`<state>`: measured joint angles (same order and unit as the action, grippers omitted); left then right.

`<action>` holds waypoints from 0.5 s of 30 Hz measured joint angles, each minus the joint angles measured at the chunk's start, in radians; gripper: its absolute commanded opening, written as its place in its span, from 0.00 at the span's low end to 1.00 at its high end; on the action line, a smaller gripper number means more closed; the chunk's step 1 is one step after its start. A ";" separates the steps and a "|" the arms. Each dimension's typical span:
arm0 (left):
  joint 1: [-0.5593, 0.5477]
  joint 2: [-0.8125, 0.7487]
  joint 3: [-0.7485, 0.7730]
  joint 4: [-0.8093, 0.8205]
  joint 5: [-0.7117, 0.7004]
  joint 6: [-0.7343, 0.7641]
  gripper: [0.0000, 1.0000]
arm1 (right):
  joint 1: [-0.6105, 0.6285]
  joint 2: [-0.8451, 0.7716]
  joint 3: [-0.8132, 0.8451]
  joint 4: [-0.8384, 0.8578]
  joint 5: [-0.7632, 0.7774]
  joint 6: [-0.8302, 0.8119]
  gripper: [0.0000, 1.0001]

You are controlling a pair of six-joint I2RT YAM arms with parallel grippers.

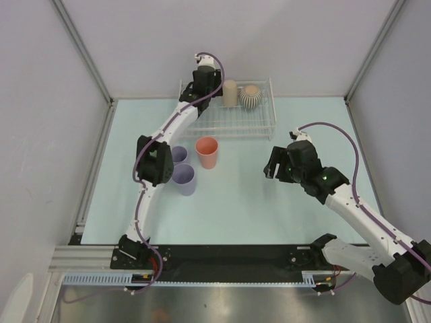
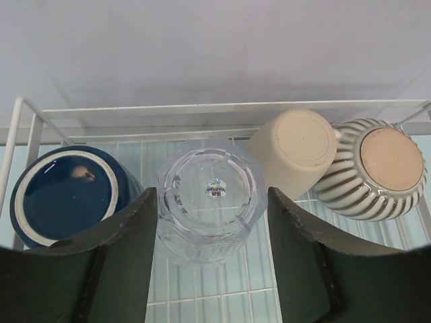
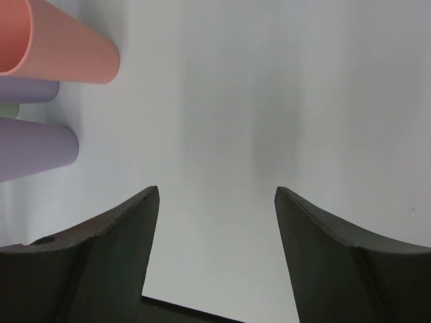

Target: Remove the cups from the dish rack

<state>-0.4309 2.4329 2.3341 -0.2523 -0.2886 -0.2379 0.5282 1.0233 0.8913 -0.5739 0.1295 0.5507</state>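
Note:
The white wire dish rack (image 1: 232, 124) stands at the back middle of the table. In the left wrist view it (image 2: 222, 108) holds four upside-down cups: a navy mug (image 2: 64, 195), a clear tumbler (image 2: 210, 198), a tan cup (image 2: 296, 151) and a ribbed beige mug (image 2: 377, 168). My left gripper (image 2: 212, 195) is closed on the clear tumbler, with a finger on each side of it. In the top view the left gripper (image 1: 205, 77) hides the navy and clear cups. My right gripper (image 1: 271, 165) is open and empty above the table.
A salmon-pink cup (image 1: 207, 152) and two lavender cups (image 1: 179, 155) (image 1: 184, 180) stand upright on the table in front of the rack, beside my left arm's elbow. A sliver of pale green (image 3: 8, 110) shows between the lavender cups. Grey walls enclose the table.

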 measured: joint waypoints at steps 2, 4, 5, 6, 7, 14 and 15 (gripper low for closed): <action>0.000 -0.002 0.000 -0.004 0.000 -0.011 0.00 | 0.001 -0.005 0.000 0.000 0.000 0.000 0.75; 0.000 -0.008 0.000 -0.016 0.000 -0.029 0.00 | 0.001 -0.008 0.001 0.000 0.000 -0.001 0.75; 0.000 -0.012 0.000 -0.024 0.002 -0.042 0.00 | 0.000 -0.008 0.002 0.000 0.000 -0.002 0.75; 0.000 -0.019 0.000 -0.029 0.004 -0.054 0.00 | 0.000 -0.009 0.004 0.000 0.000 -0.003 0.76; 0.002 -0.028 -0.001 -0.040 0.009 -0.079 0.00 | -0.004 -0.008 0.010 -0.002 0.000 -0.005 0.75; 0.042 -0.181 -0.111 -0.015 0.158 -0.303 0.00 | -0.043 -0.008 0.064 0.027 -0.017 -0.008 0.75; 0.054 -0.208 -0.137 0.009 0.192 -0.346 0.00 | -0.047 -0.008 0.069 0.034 -0.023 -0.008 0.75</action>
<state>-0.3767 2.2250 2.1967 -0.2436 -0.0971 -0.5842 0.4812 1.0153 0.9607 -0.5404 0.1070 0.5426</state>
